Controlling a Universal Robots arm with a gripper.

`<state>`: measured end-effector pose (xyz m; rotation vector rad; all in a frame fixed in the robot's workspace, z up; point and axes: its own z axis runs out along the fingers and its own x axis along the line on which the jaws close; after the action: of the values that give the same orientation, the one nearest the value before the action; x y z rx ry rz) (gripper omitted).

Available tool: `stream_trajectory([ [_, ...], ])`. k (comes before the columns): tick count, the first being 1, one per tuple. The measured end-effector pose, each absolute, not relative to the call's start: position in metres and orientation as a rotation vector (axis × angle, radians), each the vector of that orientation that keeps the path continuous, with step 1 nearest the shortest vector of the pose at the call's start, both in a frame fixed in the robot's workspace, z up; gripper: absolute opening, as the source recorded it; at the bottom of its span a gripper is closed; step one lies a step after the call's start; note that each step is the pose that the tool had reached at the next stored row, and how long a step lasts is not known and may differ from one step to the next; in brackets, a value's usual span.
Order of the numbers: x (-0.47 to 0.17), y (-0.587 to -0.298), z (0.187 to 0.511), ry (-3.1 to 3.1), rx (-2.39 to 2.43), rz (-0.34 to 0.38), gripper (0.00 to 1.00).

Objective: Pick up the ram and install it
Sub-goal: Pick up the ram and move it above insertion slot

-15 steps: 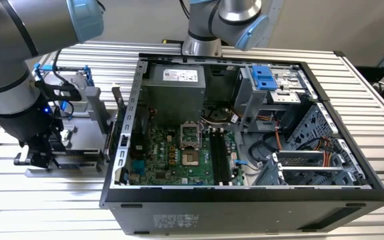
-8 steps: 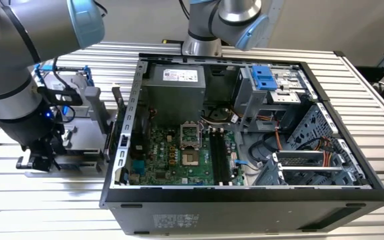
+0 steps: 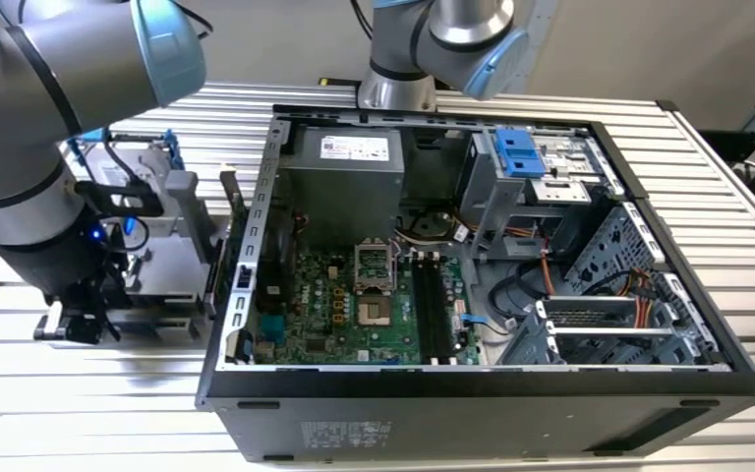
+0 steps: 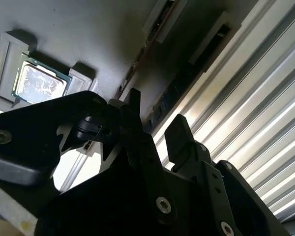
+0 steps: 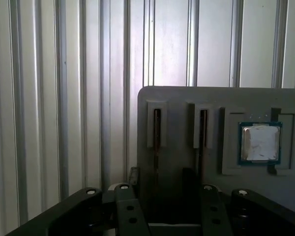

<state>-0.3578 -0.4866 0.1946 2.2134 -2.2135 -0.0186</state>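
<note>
While the gripper (image 3: 83, 320) hangs low beside the computer case (image 3: 483, 388), at the exterior view's left, both wrist views show its fingers (image 4: 179, 132) spread. The ram (image 4: 176, 91) (image 5: 157, 130) stands edgewise in a slot of the grey holder (image 5: 177, 103), facing their gap.

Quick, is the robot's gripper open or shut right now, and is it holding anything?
Gripper: open, holding nothing, fingertips apart by the gray holder.

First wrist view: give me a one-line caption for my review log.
Open gripper lined up over the ram standing on edge in a gray holder, processor chip alongside, ribbed metal table beneath.
</note>
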Motion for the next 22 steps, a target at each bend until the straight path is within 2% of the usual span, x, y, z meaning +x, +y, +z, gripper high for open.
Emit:
stream_trajectory([
  [22,-0.3589,-0.4877,0.1931,-2.203,2.227,-0.023,1.00],
])
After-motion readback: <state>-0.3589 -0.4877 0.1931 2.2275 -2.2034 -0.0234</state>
